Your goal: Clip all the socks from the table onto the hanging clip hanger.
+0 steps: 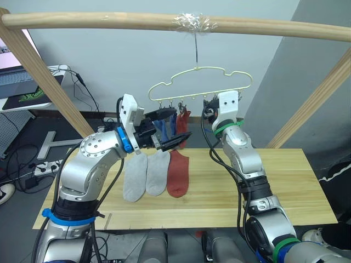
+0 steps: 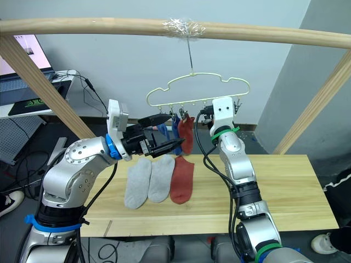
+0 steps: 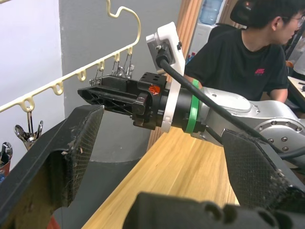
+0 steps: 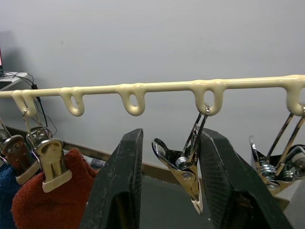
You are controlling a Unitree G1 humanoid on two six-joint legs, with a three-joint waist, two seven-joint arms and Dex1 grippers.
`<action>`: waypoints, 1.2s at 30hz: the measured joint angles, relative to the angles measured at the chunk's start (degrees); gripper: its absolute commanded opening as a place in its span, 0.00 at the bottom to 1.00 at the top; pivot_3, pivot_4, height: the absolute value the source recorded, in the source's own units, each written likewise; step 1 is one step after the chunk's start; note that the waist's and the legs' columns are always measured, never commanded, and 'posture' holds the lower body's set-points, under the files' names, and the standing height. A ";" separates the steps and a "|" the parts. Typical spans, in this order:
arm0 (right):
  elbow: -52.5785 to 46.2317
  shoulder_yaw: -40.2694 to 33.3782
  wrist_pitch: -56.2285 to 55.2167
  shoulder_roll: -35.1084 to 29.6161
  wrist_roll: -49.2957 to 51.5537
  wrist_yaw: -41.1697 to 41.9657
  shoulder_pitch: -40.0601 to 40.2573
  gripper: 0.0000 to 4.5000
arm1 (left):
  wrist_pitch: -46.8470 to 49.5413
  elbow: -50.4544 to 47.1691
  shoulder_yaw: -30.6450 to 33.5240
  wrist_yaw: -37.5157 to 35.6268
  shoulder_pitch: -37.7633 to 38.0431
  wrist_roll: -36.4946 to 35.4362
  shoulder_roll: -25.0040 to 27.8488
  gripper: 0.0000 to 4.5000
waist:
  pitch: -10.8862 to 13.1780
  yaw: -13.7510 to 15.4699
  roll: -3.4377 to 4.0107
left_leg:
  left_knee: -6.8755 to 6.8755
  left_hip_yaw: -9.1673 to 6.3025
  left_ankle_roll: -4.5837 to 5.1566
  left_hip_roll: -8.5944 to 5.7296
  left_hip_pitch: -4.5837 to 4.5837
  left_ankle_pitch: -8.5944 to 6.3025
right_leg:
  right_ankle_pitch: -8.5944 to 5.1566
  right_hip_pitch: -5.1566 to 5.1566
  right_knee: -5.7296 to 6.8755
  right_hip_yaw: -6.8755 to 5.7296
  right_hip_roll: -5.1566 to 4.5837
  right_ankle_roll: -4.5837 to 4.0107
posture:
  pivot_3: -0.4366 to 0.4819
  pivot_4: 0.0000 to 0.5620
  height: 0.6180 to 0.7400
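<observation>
Three socks already hang from the hanger (image 1: 200,82): two blue (image 1: 163,127) and one rust red (image 2: 187,134), clipped side by side at its left end. Three more lie on the bench (image 1: 285,186), near its far edge and left of the middle: two grey (image 1: 135,178) touching each other, and beside them the second red sock (image 1: 177,172). By that count the job looks about half done, with three socks left to lift and clip.

The hanger hooks onto a wooden rail (image 1: 109,21) above the bench's far edge. The right claw (image 4: 169,191) is raised to the hanger's row of clips, its fingers apart, straddling an empty metal clip (image 4: 183,169) without pressing it; a further free clip hangs just beside. It seems placed to squeeze that clip open.

The left claw (image 2: 163,133) is held up in front of the hanging socks, fingers spread wide and empty. No sock is in either claw, so the next piece would probably be picking one up from the bench, likely the red one, which lies nearest the free clips.

A person in a black shirt (image 3: 243,62) sits to the right of the bench.
</observation>
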 measured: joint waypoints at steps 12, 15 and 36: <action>0.70 0.07 -0.23 0.03 -0.08 -0.09 -0.76 0.39 | 0.24 -0.25 0.00 0.11 -0.53 -0.05 -0.98 1.00 | 0.00 0.00 0.00 | 0.00 0.00 0.00 0.00 0.00 0.00 | 0.00 0.00 0.01 0.00 0.00 0.00 | 0.69 0.27 1.00; 0.71 0.08 -0.23 0.03 -0.09 -0.08 -0.76 0.39 | 0.24 -0.25 0.01 0.13 -0.53 -0.05 -0.98 1.00 | 0.00 -0.01 0.00 | 0.00 0.00 0.00 0.00 0.01 0.00 | 0.00 0.00 0.01 0.00 0.00 0.00 | 0.69 0.27 1.00; -4.56 -0.18 6.64 -2.65 2.83 4.80 0.36 0.00 | -1.61 14.38 -12.21 7.13 8.70 16.09 -4.53 1.00 | 0.11 -0.03 0.18 | 0.01 0.01 0.02 0.00 0.07 0.00 | -0.04 0.01 0.04 0.02 0.01 -0.05 | 0.62 0.31 1.00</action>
